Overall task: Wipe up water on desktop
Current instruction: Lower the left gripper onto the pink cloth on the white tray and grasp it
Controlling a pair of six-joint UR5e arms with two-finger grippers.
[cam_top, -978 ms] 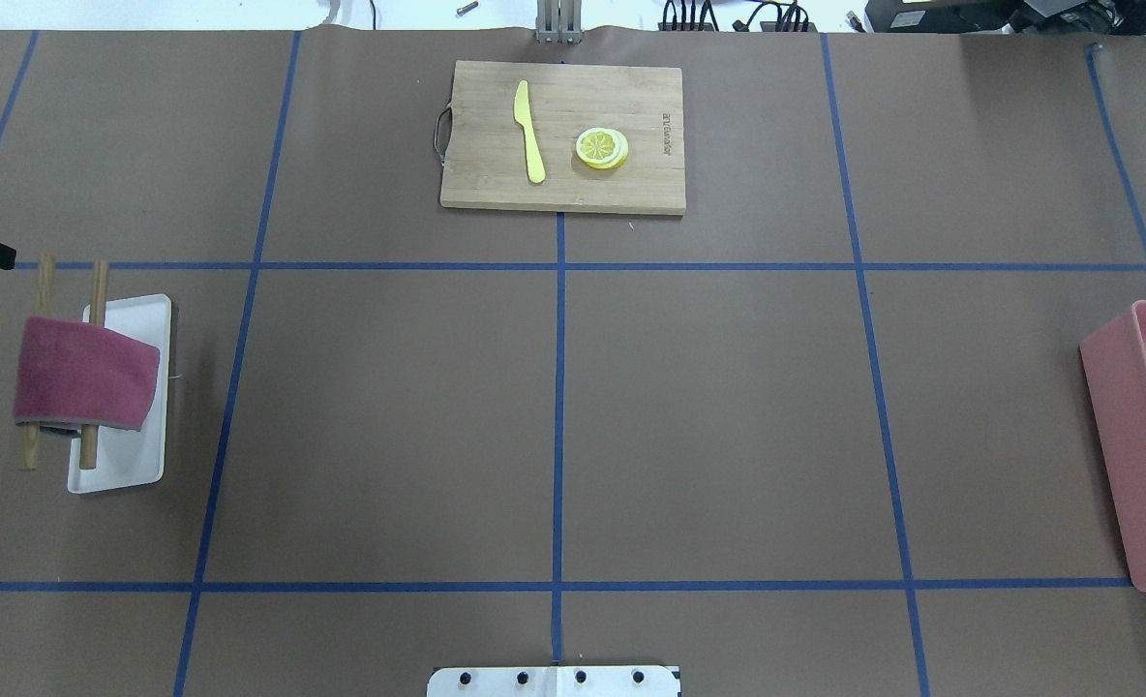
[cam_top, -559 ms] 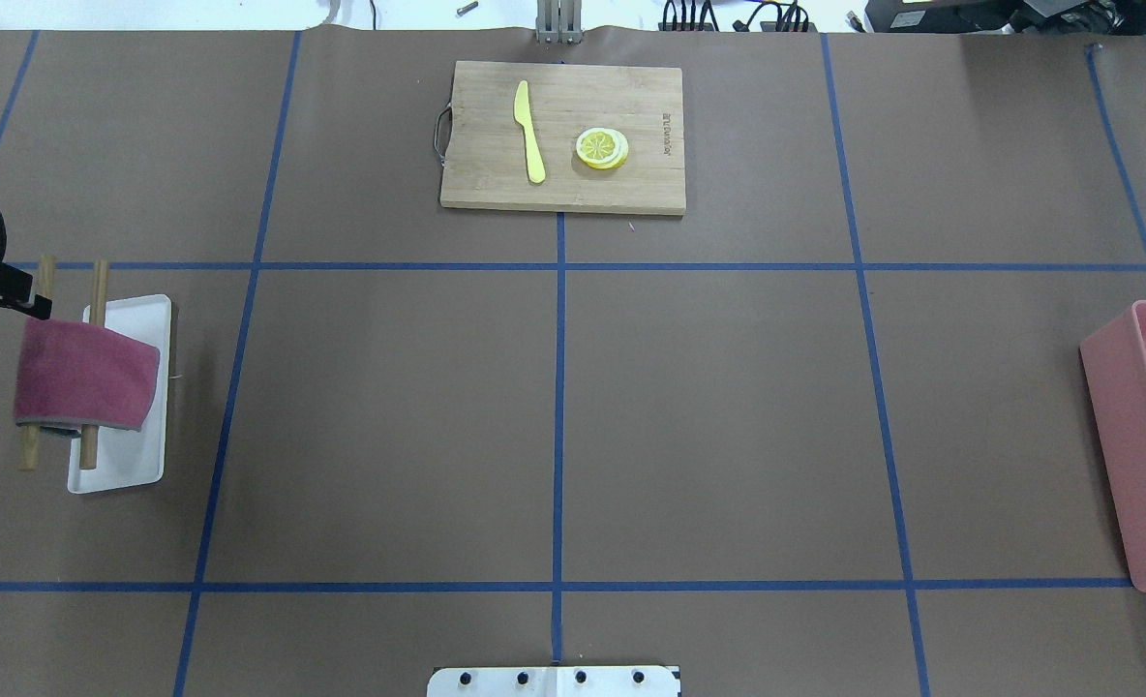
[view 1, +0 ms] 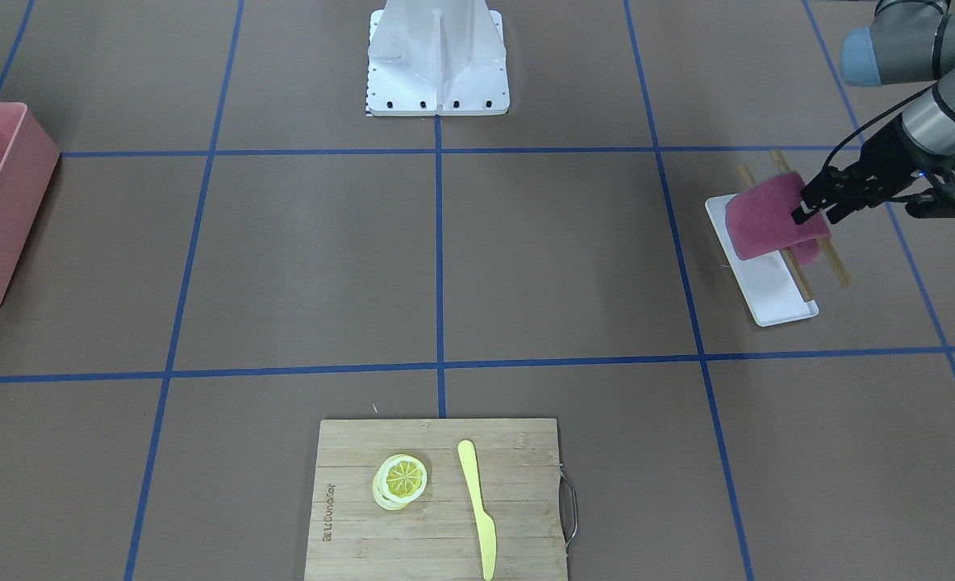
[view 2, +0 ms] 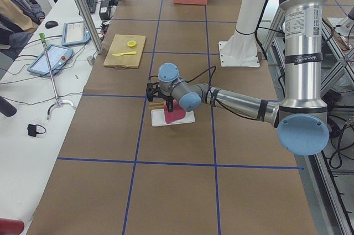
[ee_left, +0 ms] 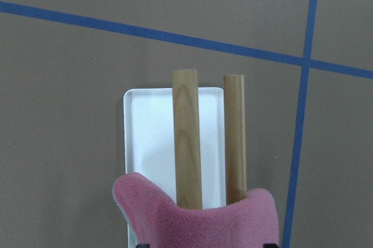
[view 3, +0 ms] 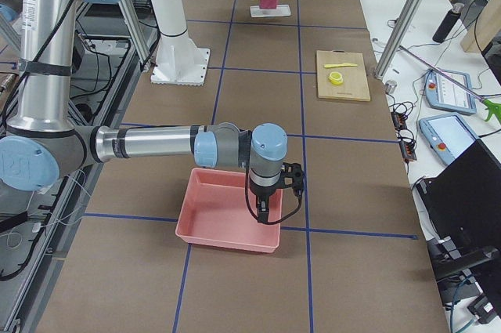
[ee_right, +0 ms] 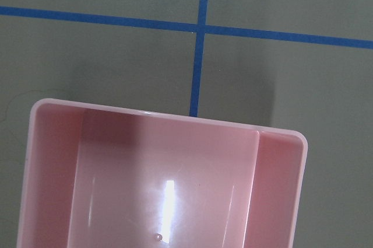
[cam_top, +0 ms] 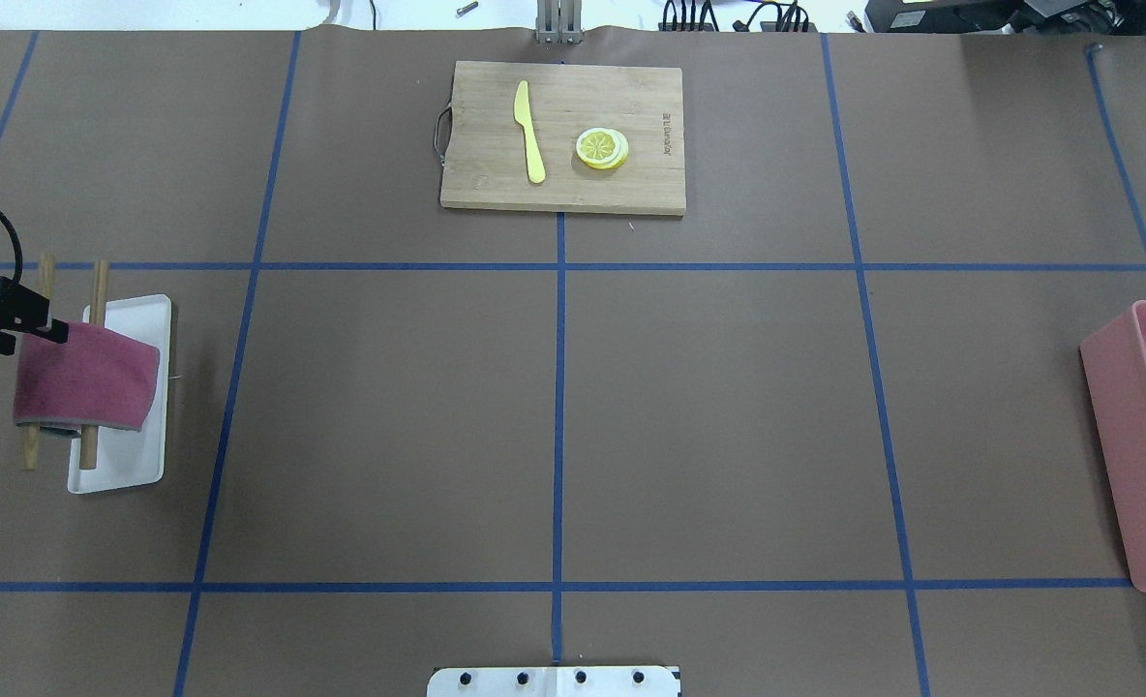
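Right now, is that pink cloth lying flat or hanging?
Hanging: the pink cloth drapes over two wooden rods above the white tray.

White bench (view 2: pixel 22 157) left of my side view, tablets (view 2: pixel 76 32) and mouse (view 2: pixel 51 24) on it; aluminium post (view 2: pixel 83 11) upper left
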